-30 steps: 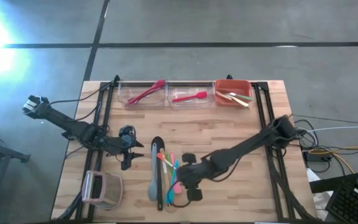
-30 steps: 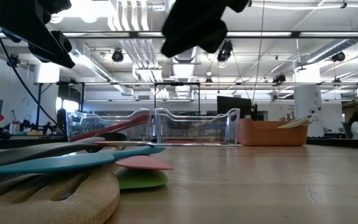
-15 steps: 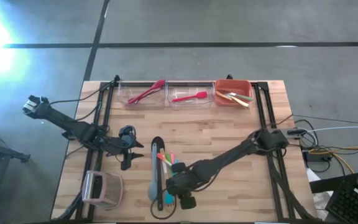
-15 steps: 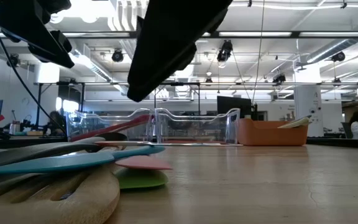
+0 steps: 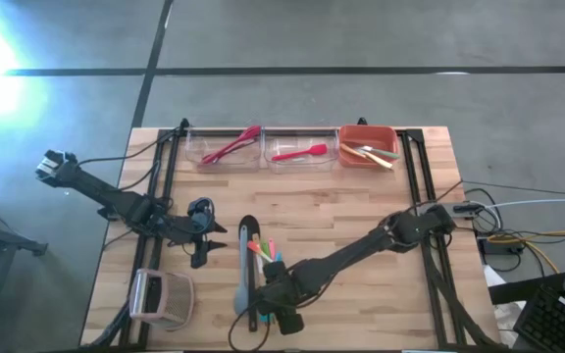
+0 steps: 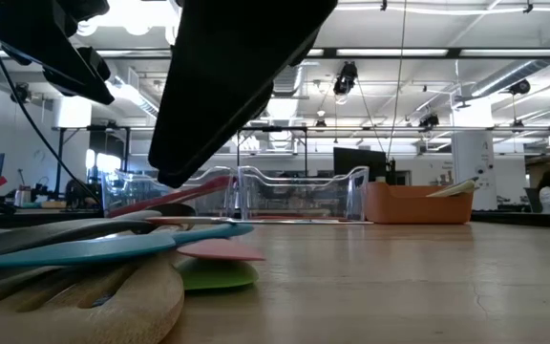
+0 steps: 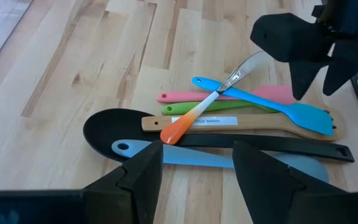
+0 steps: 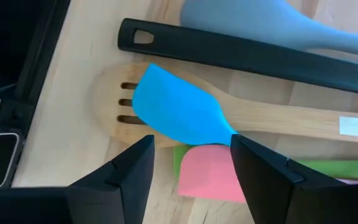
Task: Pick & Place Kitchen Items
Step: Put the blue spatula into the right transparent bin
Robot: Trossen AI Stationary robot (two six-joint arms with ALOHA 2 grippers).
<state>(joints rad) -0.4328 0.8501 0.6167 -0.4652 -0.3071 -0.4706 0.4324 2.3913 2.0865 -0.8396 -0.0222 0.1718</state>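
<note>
Utensils sit in a crossed pile (image 5: 255,270) at the near-middle of the table (image 5: 361,226): teal spatula (image 8: 179,112) on top of the slotted wooden spoon (image 8: 114,99), pink spatula (image 8: 207,171) and green one tucked under it, black turner handle (image 8: 241,46) and grey spoon (image 8: 260,18) alongside. I've got the right gripper (image 8: 188,165) parked low over the near end of that pile, jaws half open and empty, straddling the teal blade where it overlaps the pink. My read: that's the pick target because it's topmost and lifts without dragging the rest.

Left gripper (image 7: 197,171) waits just left of the pile, claw open, nothing in it, kept out of the right arm's path.

Three bins line the far edge. Left clear bin (image 5: 224,147) and middle clear bin (image 5: 297,150) hold red pieces; orange bin (image 5: 366,147) holds a few light ones. So sorting is partly done, most of the pile still to go.

Risk as I judge it: closing here could also pinch the pink blade underneath.

Boxy pinkish thing (image 5: 160,297) at near left isn't part of this.
</note>
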